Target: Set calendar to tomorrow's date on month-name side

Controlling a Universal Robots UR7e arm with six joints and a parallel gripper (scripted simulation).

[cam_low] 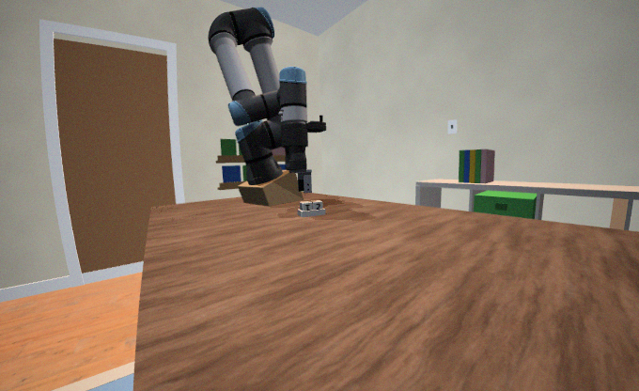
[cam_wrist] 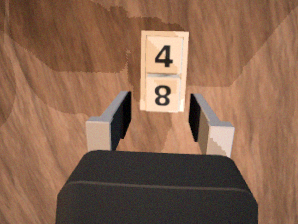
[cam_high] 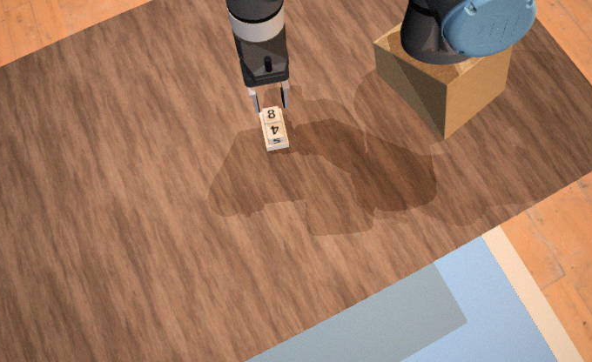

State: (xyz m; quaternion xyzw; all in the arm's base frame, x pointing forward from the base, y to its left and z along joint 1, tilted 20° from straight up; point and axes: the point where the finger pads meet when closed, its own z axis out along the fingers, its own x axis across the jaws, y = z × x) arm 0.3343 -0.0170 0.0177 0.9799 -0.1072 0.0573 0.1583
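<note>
- Two digit cubes stand side by side in a small tray (cam_high: 277, 146) on the wooden table (cam_high: 110, 202), touching each other; the tray lies flat.
- Cube nearer the gripper (cam_high: 272, 113) shows an 8 on its top face; the farther cube (cam_high: 275, 130) shows a 4 on top.
- Wrist view confirms the order: 8 cube (cam_wrist: 162, 94) close to the fingers, 4 cube (cam_wrist: 164, 56) beyond it.
- Exterior view: the calendar's front side (cam_low: 311, 207) shows two digits, too small to read with certainty.
- Gripper (cam_high: 270, 98) points downward over the near end of the tray, fingers spread wide with nothing between them.
- Fingers flank the 8 cube on either side, a visible gap on each side in the wrist view; whether the tips are level with the cube cannot be told.
- Arm is mounted on a wooden pedestal (cam_high: 474, 103), standing apart from the tray.
- Background holds a door (cam_low: 113, 155) and a low shelf (cam_low: 545, 186) with books (cam_low: 475, 165).
</note>
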